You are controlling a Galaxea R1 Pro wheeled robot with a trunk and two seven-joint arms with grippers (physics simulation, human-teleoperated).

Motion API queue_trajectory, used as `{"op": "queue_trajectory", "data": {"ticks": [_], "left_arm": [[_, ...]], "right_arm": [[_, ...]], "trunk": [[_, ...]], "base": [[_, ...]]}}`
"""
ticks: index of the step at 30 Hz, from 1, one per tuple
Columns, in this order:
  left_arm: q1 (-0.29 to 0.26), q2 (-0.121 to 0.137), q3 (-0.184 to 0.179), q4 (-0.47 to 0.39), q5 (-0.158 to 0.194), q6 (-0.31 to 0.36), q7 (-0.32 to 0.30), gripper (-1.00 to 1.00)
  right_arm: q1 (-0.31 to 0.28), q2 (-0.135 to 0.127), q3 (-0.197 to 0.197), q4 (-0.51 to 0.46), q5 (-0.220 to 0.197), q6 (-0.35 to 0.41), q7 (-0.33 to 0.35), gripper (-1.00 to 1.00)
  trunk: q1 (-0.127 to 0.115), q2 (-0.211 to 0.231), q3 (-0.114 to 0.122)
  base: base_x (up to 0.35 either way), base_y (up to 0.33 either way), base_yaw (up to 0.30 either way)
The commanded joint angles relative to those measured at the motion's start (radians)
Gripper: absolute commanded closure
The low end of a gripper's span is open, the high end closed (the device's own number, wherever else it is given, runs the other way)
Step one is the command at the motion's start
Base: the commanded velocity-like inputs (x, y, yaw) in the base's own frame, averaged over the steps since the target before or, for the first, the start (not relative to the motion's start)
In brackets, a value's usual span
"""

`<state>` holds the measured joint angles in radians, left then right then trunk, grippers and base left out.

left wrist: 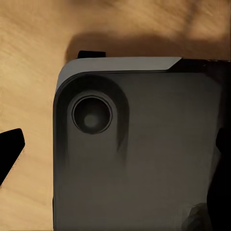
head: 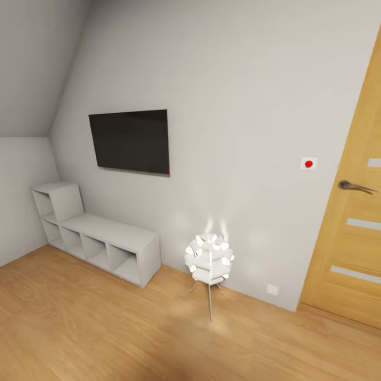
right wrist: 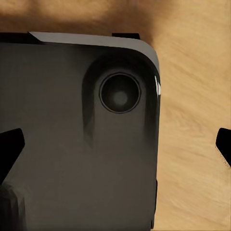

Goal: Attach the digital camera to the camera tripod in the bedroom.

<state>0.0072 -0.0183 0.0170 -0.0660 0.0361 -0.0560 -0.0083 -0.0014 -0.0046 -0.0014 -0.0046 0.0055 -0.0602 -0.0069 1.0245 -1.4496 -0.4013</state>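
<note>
Head view: bedroom corner with white cubby shelves (head: pixel 95 235) under a wall-mounted black screen (head: pixel 130 141), a lit white floor lamp (head: pixel 209 259), and a wooden door (head: pixel 352 222) at right. Open wood floor (head: pixel 95 328) lies in front. Wrist views: each looks down on the robot's dark grey base (left wrist: pixel 139 154) above the floor. Left gripper (left wrist: pixel 115 159) and right gripper (right wrist: pixel 115 149) fingertips spread wide apart, holding nothing.

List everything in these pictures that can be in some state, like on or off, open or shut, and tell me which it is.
wall television: screen dark, off
floor lamp: lit, standing upright on the wood floor
wooden door: shut, handle level
cubby shelves: cubbies look empty
left fingers: spread apart, holding nothing
right fingers: spread apart, holding nothing
</note>
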Motion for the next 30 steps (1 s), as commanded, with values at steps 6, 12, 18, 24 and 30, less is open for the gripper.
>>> {"op": "queue_trajectory", "data": {"ticks": [6, 12, 18, 24, 30], "left_arm": [[0.000, 0.000, 0.001, -0.001, 0.004, -0.001, -0.001, -1.00], [0.000, 0.000, 0.001, -0.002, 0.004, -0.001, -0.001, -1.00], [0.000, 0.000, 0.001, -0.002, 0.004, -0.001, -0.001, -1.00], [0.000, 0.000, 0.001, -0.002, 0.004, -0.002, -0.001, -1.00], [0.000, 0.000, 0.001, -0.002, 0.003, -0.002, -0.001, -1.00]], "right_arm": [[0.000, 0.000, 0.000, 0.000, 0.001, -0.003, -0.001, -1.00], [0.000, 0.000, 0.000, 0.000, 0.001, -0.003, -0.001, -1.00], [0.000, 0.000, 0.000, 0.000, 0.001, -0.003, -0.001, -1.00], [0.000, 0.000, 0.000, 0.000, 0.001, -0.003, -0.001, -1.00], [0.000, 0.000, 0.000, 0.000, 0.000, -0.003, -0.001, -1.00]], "trunk": [[0.000, 0.000, -0.001], [0.000, 0.000, -0.001], [0.000, 0.000, -0.001], [0.000, 0.000, -0.001], [0.000, 0.000, -0.001]], "base": [[0.236, 0.000, 0.000], [0.236, 0.000, 0.000], [0.236, 0.000, 0.000], [0.235, 0.000, 0.000], [0.228, 0.000, 0.000]]}}
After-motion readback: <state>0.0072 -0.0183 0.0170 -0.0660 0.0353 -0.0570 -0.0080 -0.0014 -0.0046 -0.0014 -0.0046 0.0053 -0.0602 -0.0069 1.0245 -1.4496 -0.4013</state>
